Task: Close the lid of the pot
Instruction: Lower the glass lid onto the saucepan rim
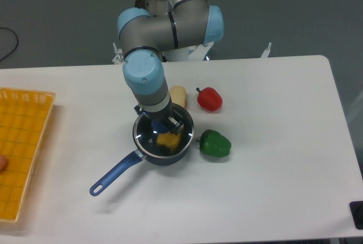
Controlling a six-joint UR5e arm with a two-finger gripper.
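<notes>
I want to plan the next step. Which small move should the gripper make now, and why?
Probably open and lift straight up. The lid now looks centred over the pot, its rim matching the pot's rim, with the gripper at the blue knob. Whether the lid is fully seated cannot be told from this view.

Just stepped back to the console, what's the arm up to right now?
The gripper is over the small dark navy saucepan, gripping the blue knob of the round clear glass lid. The lid sits about level over the pan's rim, so the closing looks nearly done. A yellow item shows through the glass. A green pepper, a red pepper and an orange basket rest on the white table.
</notes>
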